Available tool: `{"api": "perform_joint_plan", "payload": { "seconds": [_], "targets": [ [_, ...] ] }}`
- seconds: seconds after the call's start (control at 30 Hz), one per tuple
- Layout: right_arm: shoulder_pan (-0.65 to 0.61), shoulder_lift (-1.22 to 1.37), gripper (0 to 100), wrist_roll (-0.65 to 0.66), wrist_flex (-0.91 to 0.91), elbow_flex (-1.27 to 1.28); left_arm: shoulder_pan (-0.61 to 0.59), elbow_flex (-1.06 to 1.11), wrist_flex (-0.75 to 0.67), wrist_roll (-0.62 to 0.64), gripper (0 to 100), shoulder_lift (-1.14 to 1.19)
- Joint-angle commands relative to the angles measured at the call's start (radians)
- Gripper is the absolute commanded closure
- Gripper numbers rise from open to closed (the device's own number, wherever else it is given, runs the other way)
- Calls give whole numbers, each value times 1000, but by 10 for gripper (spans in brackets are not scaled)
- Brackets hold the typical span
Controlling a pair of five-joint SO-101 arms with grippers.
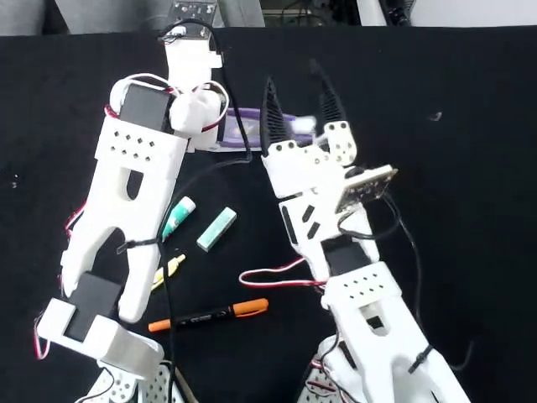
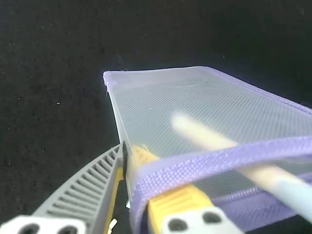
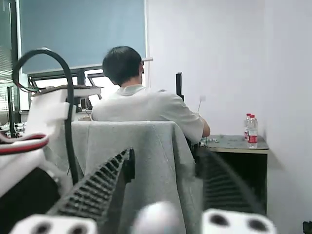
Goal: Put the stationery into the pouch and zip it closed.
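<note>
A clear mesh pouch (image 1: 252, 122) with purple zip edging is held up over the back of the black table. My left gripper (image 2: 130, 148) is shut on the pouch's (image 2: 195, 102) open edge, one finger inside and one outside. A white pen (image 2: 209, 139) lies partly in the pouch, its end sticking out over the zip. My right gripper (image 1: 292, 75) stands open just right of the pouch, with the white pen's end (image 1: 304, 124) between its fingers (image 3: 97, 190), untouched. On the table lie a teal-and-white tube (image 1: 179, 217), a mint eraser (image 1: 216, 228), a yellow highlighter (image 1: 168, 270) and an orange marker (image 1: 210, 315).
The loose stationery lies between the two arms, partly under the left arm (image 1: 126, 193). Red and white cables (image 1: 277, 273) trail from the right arm over the table. The black table (image 1: 453, 126) stretches open to the right.
</note>
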Motion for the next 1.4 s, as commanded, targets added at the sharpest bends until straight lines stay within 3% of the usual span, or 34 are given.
{"api": "perform_joint_plan", "payload": {
  "seconds": [0.0, 0.37, 0.6, 0.9, 1.07, 1.2, 1.37],
  "targets": [
    [-12, 2, 664, 15, -25, -41, 21, 45, -40, 6, 971, 14],
    [21, -171, 726, 9, 49, -30, -47, 2, -44, 3, 971, 2],
    [28, -412, 726, 6, 494, -160, -280, -225, 84, 0, 971, 3],
    [-21, -426, 726, 11, 853, -263, -662, -400, 157, 0, 971, 12],
    [-75, -395, 727, 17, 1080, -265, -776, -398, 132, 0, 971, 14],
    [-144, -272, 727, 6, 1160, -278, -817, -398, 126, 0, 971, 15],
    [-199, 10, 727, -104, 1264, -421, -843, -371, 112, -2, 971, 15]
  ]
}}
